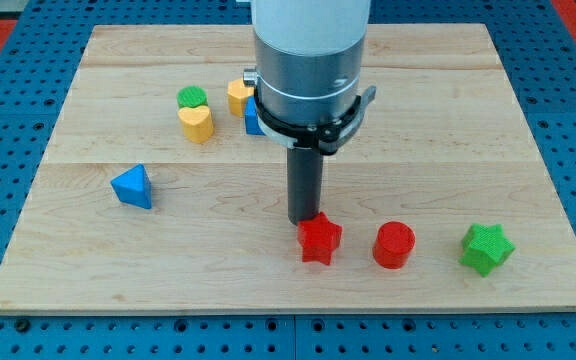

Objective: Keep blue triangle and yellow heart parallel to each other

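Note:
The blue triangle (133, 187) lies at the view's left on the wooden board (468, 140). The yellow heart (197, 123) sits up and to the right of it, touching a green round block (192, 98) just above. My tip (303, 220) is at the lower middle of the board, right above and touching or nearly touching a red star (320, 240). The tip is far to the right of the blue triangle and the yellow heart.
A red cylinder (394, 245) and a green star (487, 248) lie right of the red star. A yellow block (238, 96) and a blue block (253, 118), partly hidden by the arm (308, 60), sit near the top middle.

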{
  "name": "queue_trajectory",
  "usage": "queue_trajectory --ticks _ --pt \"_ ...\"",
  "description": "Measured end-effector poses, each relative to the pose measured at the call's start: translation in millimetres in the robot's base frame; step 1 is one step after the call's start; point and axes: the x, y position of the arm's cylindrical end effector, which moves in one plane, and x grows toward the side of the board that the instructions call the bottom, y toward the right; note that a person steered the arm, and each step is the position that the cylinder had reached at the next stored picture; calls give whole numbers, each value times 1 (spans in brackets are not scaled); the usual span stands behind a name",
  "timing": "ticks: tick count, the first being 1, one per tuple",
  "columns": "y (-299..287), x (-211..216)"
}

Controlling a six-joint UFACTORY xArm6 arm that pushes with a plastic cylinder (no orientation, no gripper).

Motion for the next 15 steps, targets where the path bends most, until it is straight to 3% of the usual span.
queue_trajectory --ticks 1,2,3,4,7,8,9,10,12,13,14,15 --pt "-8 -15" --pt "-77 -85" --pt "-203 -119" --pt "-289 -107" --pt "-156 -48" --pt "-171 -35" --pt "-225 -38" --pt "-213 -25" --pt "-113 10" --pt "-92 17" --pt "-106 3" --pt "-172 -45"
